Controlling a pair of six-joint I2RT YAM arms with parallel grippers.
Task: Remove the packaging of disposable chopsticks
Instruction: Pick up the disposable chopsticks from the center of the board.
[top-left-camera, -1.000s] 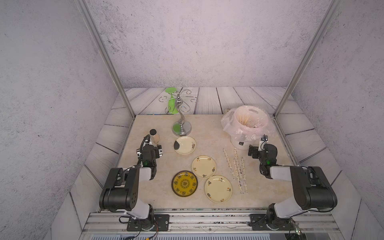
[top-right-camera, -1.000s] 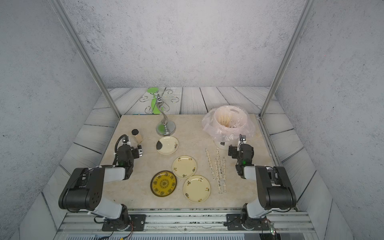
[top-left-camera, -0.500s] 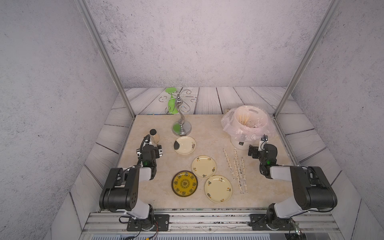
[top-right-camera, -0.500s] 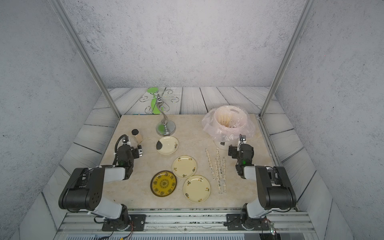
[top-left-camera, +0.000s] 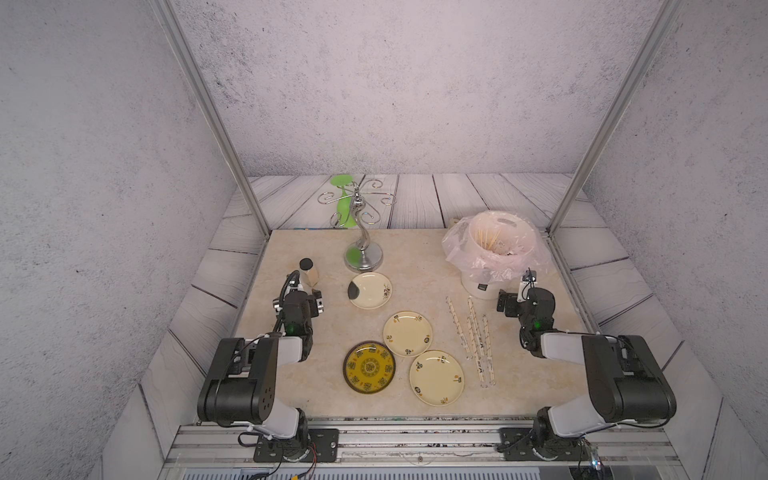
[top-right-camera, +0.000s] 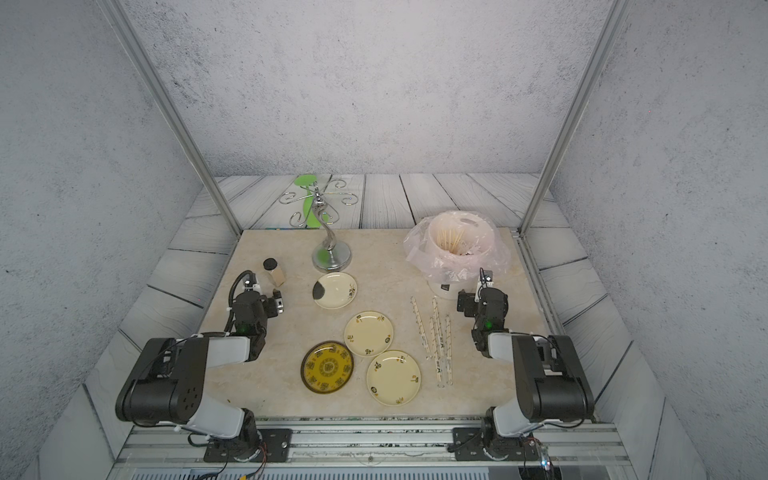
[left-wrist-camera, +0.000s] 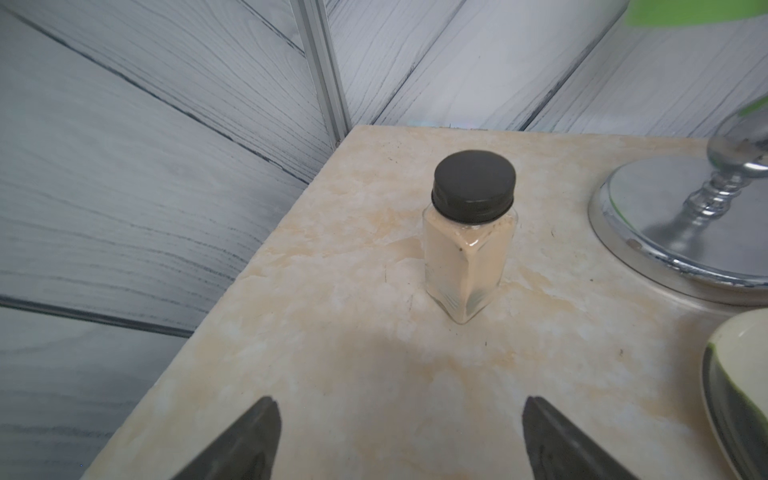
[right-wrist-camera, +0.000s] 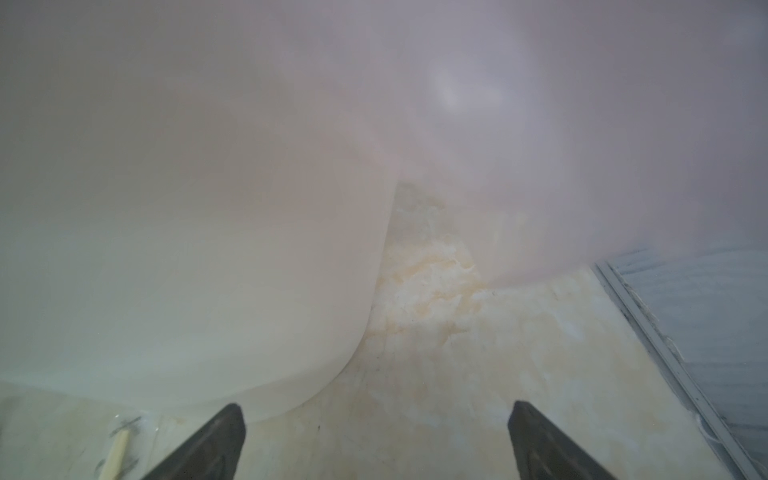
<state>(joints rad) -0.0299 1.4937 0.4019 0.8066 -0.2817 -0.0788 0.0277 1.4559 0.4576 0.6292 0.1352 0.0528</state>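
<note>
Both top views are taken up by a beige table with an arm at each near corner. The packaging is laid on the right half of the table as a few clear printed sleeves. They run from near to far in a loose fan, between the cream plates and the right arm, on the near side of a white bin. The bin is lined with a pinkish bag, and thin pale sticks are seen inside it. A yellow patterned plate is set near the cream ones, and a silver stand is placed further back.

In the right wrist view the right gripper is shown with its jaws spread wide and nothing between them, pointed at the foot of the bin. Most of that view is blurred by the bag. Beside one finger, a pale tip of the disposable chopsticks is seen inside a sleeve end.

In the left wrist view the left gripper is likewise found wide open and empty above bare table. A small jar of pale powder with a dark cap is stood upright just beyond the fingertips, apart from them.
</note>
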